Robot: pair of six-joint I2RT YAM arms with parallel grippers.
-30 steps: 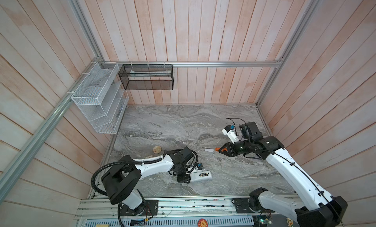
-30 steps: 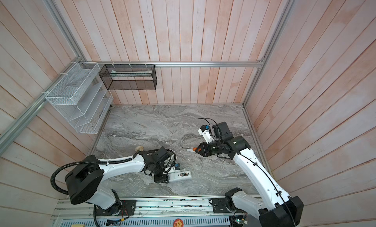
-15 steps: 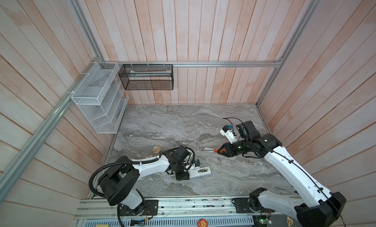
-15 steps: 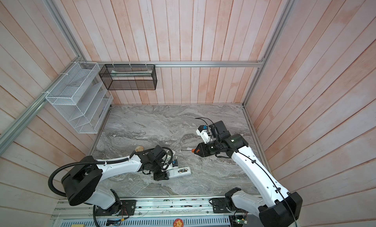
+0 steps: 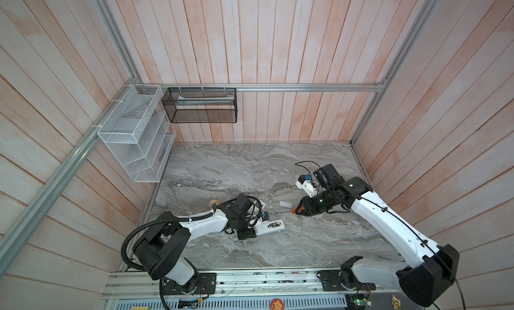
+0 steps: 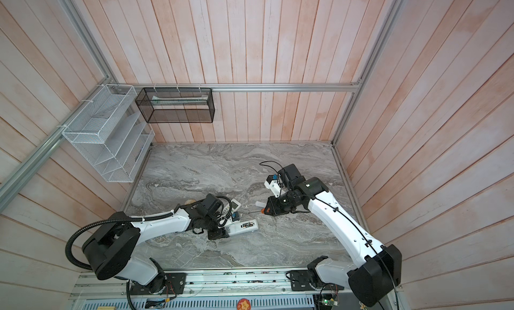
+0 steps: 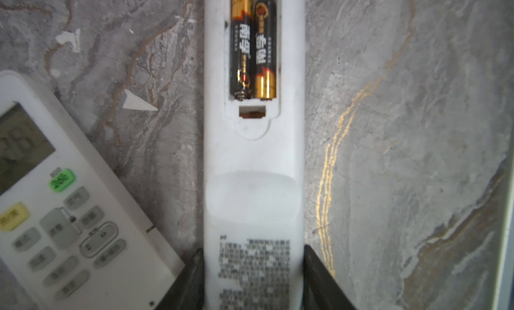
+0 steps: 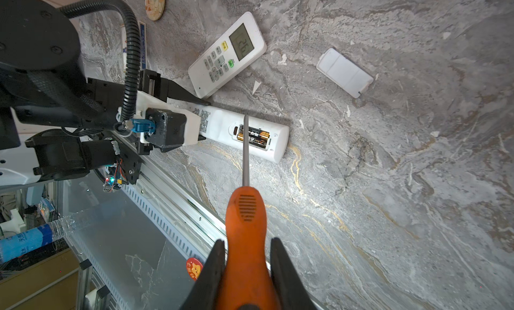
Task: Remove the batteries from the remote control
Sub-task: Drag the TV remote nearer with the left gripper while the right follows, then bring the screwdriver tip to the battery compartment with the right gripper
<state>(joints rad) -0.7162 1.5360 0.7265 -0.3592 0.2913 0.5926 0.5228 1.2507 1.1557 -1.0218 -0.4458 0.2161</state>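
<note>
A slim white remote control [image 7: 253, 183] lies back up on the marble table, its compartment open. Two black-and-gold batteries [image 7: 242, 44] [image 8: 253, 135] sit side by side inside it. My left gripper [image 7: 253, 250] is shut on the remote's label end; in both top views it [image 5: 251, 230] holds the remote control [image 5: 271, 226] [image 6: 244, 226] near the front edge. My right gripper [image 8: 247, 242] [image 5: 301, 208] is shut on an orange-handled screwdriver [image 8: 246, 211] [image 5: 292, 210]. The screwdriver's shaft points toward the remote, and in the top views its tip stands apart from it.
A wider white remote with a display [image 8: 228, 55] [image 7: 55, 211] lies just beside the held one. A small white cover [image 8: 345, 72] [image 5: 285, 204] rests behind the screwdriver. A round wooden disc [image 5: 214, 203] lies at the left. A white wire rack [image 5: 133, 136] and a black mesh basket [image 5: 200, 105] hang on the walls.
My left gripper has shifted the remote a little away from the front edge. My right gripper, with the screwdriver, has edged slightly toward the remote.
</note>
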